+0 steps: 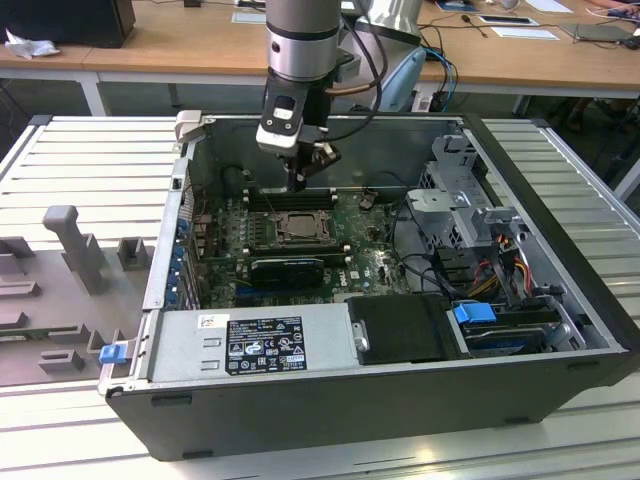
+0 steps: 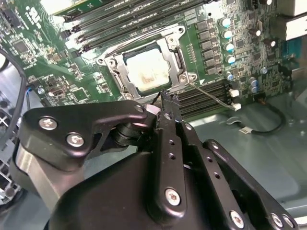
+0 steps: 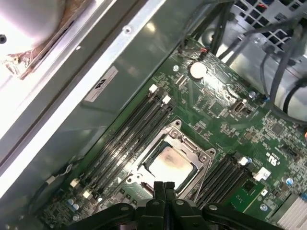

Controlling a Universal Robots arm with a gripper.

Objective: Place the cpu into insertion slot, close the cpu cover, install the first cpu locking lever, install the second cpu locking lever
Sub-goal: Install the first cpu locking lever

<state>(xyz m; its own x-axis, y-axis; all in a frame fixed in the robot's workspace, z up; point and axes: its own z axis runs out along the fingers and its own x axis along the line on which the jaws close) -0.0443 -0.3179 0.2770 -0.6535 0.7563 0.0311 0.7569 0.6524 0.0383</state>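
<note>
The cpu [image 2: 151, 72] is a dull silver square lying in the insertion slot [image 1: 298, 228] on the green board; it also shows in the first wrist view [image 3: 172, 164]. The cpu cover [image 2: 116, 73] lies flat around the chip as a silver frame [image 3: 195, 149]. A thin metal locking lever [image 2: 213, 96] sticks out from one socket corner across the memory slots. My gripper [image 1: 298, 185] hangs just above the socket's far edge in the exterior view. Its black fingers [image 3: 163, 188] are pressed together with nothing between them, the tip [image 2: 168, 98] close to the socket corner.
Long black memory slots [image 3: 129, 139] flank the socket on both sides. A black card [image 1: 287, 268] stands in front of it, with a power supply [image 1: 250, 345] along the case front. A drive cage [image 1: 470, 205] and cables [image 1: 500, 270] fill the exterior view's right. Case walls [image 1: 170, 230] enclose everything.
</note>
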